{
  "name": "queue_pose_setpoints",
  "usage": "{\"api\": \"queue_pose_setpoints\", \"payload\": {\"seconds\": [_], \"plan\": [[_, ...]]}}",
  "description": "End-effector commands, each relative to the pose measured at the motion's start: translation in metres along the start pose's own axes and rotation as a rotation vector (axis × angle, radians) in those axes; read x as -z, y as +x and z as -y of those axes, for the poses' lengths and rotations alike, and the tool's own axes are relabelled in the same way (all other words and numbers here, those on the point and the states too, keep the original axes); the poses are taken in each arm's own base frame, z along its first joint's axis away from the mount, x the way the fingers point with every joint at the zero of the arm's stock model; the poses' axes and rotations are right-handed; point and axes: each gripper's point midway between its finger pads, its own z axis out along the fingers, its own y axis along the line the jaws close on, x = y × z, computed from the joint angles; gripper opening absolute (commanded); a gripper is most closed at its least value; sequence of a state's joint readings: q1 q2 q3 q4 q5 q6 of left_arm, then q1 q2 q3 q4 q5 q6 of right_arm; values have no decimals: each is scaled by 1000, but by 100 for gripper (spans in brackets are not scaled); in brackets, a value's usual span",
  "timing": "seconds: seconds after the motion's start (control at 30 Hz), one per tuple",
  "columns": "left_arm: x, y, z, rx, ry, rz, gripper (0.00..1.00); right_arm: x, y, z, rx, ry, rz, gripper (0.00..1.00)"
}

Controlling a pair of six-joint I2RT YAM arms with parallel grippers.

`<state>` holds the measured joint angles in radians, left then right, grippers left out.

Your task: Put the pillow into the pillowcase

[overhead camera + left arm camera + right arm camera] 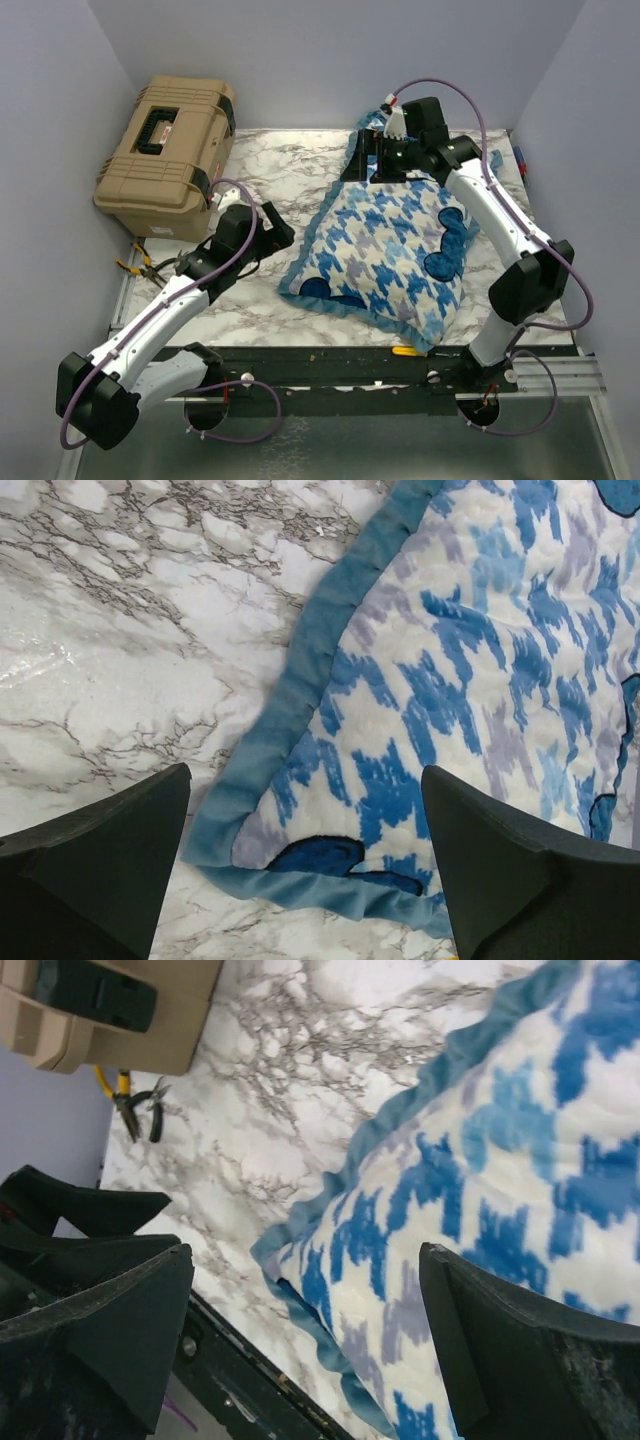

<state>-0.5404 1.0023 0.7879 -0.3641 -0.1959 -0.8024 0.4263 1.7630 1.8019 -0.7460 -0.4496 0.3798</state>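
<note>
Left fingers [100,860]: spread wide, nothing between them; the left gripper [305,780] hovers over the near-left corner of the pillowcase and the bare marble just beside it.
Left gripper, top view [275,232]: well above the table, just beside the pillowcase's left edge; it does not touch the cloth.
Toolbox [165,150]: tan hard case with black latches and a black handle, lid closed, at the far-left corner of the table.
Pliers [135,262]: yellow-handled, lying flat at the left table edge, just in front of the toolbox.
Table [290,180]: white marble-pattern top with grey veining.
Pillowcase [390,250]: blue-and-white houndstooth with blue ruffled trim [290,700], lying plump and flat at the table's centre-right, set at a slant, long axis running from near-left to far-right.
Bear shape [445,250]: dark blue patch on the pillowcase's right side.
Pillow: hidden; no part of it shows in any view.
Small yellow object [408,350]: on the dark rail at the table's near edge, just in front of the pillowcase; too small to identify.
Right fingers [500,1340]: spread wide, gripping nothing; the right gripper [307,1255] is above the pillowcase's patterned top.
Right gripper, top view [380,165]: at the pillowcase's far end.
</note>
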Motion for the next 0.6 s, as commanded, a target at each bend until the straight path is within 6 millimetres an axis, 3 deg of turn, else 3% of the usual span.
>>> {"api": "queue_pose_setpoints", "payload": {"seconds": [0.0, 0.17, 0.27, 0.57], "plan": [[-1, -5, -6, -37, 0, 7, 99, 29, -18, 12, 44, 113, 156, 100], [-7, -22, -6, -84, 12, 44, 99, 33, 13, 30, -30, 165, 167, 100], [-12, -38, -10, -117, 6, 82, 99, 39, 34, 51, -80, 247, 196, 100], [-14, -93, -12, -201, 3, 314, 99, 78, 98, 106, -143, 463, 333, 100]]}}
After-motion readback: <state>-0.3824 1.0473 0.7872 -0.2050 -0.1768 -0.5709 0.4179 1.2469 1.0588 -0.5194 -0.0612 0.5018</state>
